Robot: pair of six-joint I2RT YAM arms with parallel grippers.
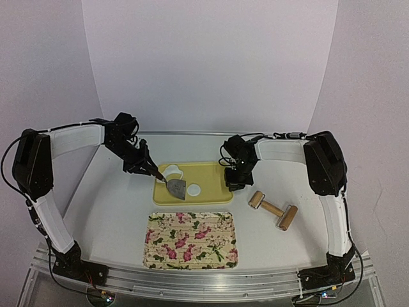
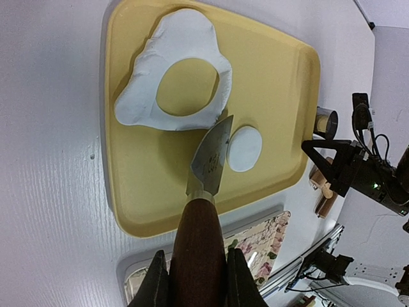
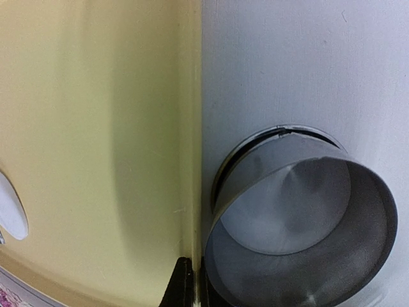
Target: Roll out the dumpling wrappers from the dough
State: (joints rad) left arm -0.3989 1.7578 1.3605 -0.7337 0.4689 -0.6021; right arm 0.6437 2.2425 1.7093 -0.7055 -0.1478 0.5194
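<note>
One dumpling wrapper [image 1: 193, 190], a small round white disc, lies on the yellow tray [image 1: 214, 171]; it also shows in the left wrist view [image 2: 245, 148] and at the left edge of the right wrist view [image 3: 9, 214]. My left gripper [image 1: 150, 167] [image 2: 196, 252] is shut on the wooden handle of a metal scraper [image 2: 212, 157], whose blade tip sits between the wrapper and the leftover dough sheet with a hole [image 2: 176, 70]. My right gripper [image 1: 235, 180] [image 3: 197, 265] pinches the tray's right rim, beside the metal ring cutter [image 3: 300, 217] on the table.
A wooden rolling pin [image 1: 273, 209] lies on the table right of the tray. A floral tray [image 1: 192, 240] sits in front of the yellow tray. The table's near metal rail runs along the bottom.
</note>
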